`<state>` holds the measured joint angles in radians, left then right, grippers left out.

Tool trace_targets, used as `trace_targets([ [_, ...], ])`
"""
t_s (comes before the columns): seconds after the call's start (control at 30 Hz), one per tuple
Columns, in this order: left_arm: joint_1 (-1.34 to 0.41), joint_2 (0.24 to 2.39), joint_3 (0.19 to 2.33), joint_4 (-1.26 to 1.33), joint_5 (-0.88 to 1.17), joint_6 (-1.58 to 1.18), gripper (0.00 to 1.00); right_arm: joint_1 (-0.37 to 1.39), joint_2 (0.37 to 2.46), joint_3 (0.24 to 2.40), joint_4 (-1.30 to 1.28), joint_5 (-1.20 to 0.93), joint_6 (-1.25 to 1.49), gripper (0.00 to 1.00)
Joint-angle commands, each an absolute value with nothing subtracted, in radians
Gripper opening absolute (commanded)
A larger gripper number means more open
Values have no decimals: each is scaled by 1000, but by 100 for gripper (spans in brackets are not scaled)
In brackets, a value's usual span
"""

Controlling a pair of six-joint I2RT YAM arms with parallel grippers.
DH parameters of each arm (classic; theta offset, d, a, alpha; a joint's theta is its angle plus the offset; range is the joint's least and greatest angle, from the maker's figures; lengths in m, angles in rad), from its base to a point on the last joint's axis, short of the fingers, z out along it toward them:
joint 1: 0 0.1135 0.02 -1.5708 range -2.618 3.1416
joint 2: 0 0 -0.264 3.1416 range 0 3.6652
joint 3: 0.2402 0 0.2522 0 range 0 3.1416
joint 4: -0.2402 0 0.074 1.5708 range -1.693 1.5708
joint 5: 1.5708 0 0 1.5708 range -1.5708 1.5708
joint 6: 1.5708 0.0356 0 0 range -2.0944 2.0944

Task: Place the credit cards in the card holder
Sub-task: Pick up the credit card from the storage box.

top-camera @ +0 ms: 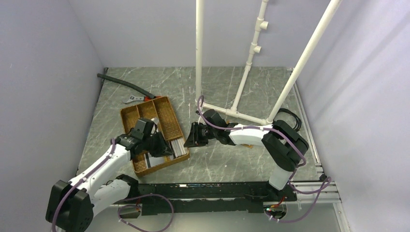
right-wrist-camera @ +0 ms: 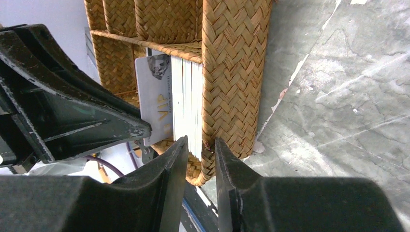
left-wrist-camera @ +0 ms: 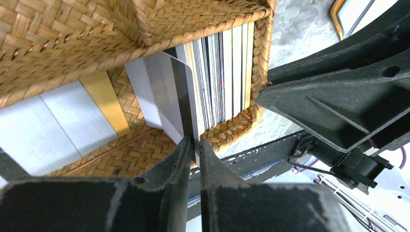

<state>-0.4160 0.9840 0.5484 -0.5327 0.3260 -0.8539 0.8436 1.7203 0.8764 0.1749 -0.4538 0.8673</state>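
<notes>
The credit cards (left-wrist-camera: 222, 72) stand on edge, packed in the right end of the front compartment of a woven tray (top-camera: 164, 108). My left gripper (left-wrist-camera: 193, 140) is shut on the near edge of one white-grey card (left-wrist-camera: 162, 92) with a dark stripe, which leans out of the stack. In the right wrist view the same stack (right-wrist-camera: 186, 96) shows, with a "VIP" card (right-wrist-camera: 157, 101) in front. My right gripper (right-wrist-camera: 200, 142) straddles the tray's right wall (right-wrist-camera: 232, 72), one finger inside against the cards and one outside. Only an orange sliver of the card holder (top-camera: 249, 145) shows under the right arm.
A white card with a gold band (left-wrist-camera: 48, 125) lies in the same compartment as the stack. White pipe frame (top-camera: 198, 48) rises from the table's back half. A black hose (top-camera: 123, 83) and a red-handled tool (top-camera: 138, 99) lie behind the tray. Both grippers (top-camera: 162, 145) (top-camera: 191, 137) crowd the tray's right end.
</notes>
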Motion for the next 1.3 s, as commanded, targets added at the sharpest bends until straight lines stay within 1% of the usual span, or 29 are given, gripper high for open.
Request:
trace_targets([
  [0.0,-419,945,623,-659,287,-842,0,859,1709,927,149,-433,827,29],
  [0.17,-419,953,745,-900,195,-859,0,859,1679,969,-9,-327,724,29],
  [0.3,-419,942,818,-1007,189,-862,0,858,1660,1008,-131,-257,653,29],
  [0.43,-419,925,895,-1095,168,-834,0,855,1639,1022,-175,-246,625,30],
  [0.5,-419,909,947,-1106,183,-787,0,846,1608,1002,-148,-289,628,34],
  [0.57,-419,869,960,-1035,231,-735,0,824,1566,959,-60,-403,652,45],
  [0.63,-419,807,935,-920,293,-705,0,808,1525,892,82,-528,696,57],
  [0.7,-419,733,871,-737,379,-704,0,798,1495,851,223,-607,762,64],
  [0.73,-419,711,843,-665,418,-710,0,793,1483,834,275,-626,793,65],
  [0.9,-419,707,741,-436,573,-766,0,755,1407,711,526,-635,979,65],
  [1.07,-419,713,619,-179,649,-900,0,721,1386,601,807,-659,1158,53],
  [1.13,-419,726,616,-150,649,-911,0,717,1366,578,820,-642,1173,52],
  [1.27,-419,752,594,-69,675,-951,0,715,1372,573,853,-655,1197,46],
])
